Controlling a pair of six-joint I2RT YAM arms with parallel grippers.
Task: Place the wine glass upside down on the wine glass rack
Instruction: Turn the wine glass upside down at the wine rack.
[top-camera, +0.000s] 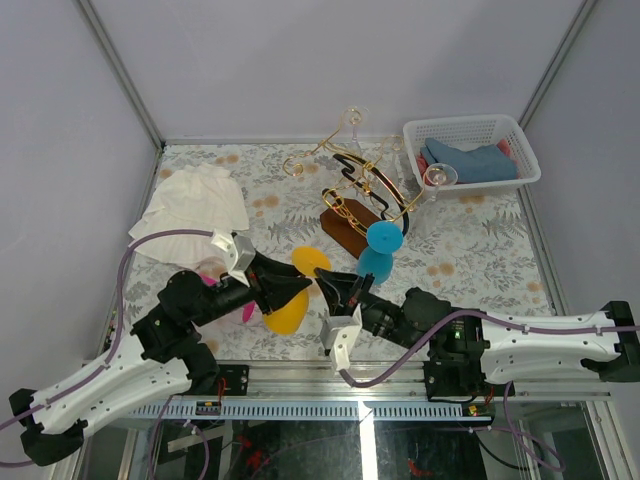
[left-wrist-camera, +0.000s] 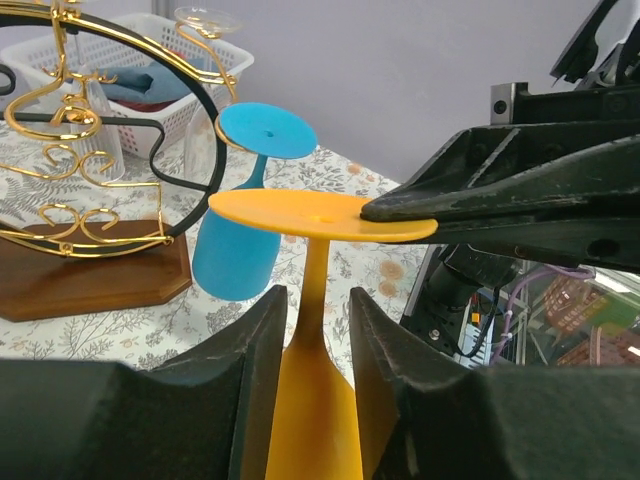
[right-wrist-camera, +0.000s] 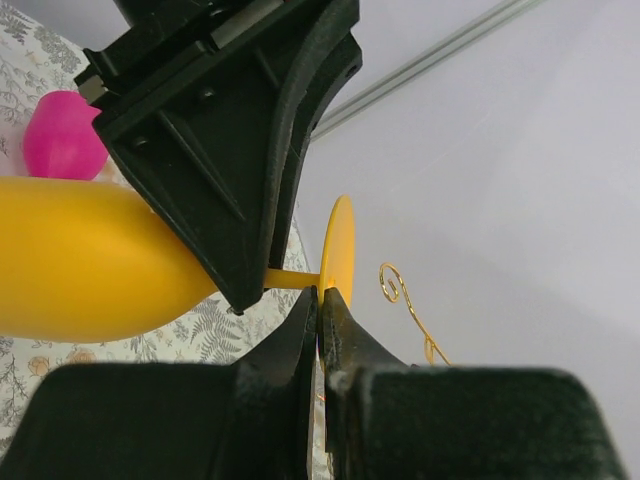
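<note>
One yellow wine glass (left-wrist-camera: 318, 215) hangs between my two arms, near the wine glass rack (top-camera: 347, 232) but not on it, so the hanging itself is all left to do. My right gripper (right-wrist-camera: 320, 298) is pinched closed on its foot. My left gripper (left-wrist-camera: 313, 300) straddles the stem; if it clamps, I cannot tell. Which place on the rack is free is hard to see.

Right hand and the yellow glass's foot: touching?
Touching. Right wrist view: the right hand is pinched shut on the foot of the yellow wine glass, no gap.
</note>
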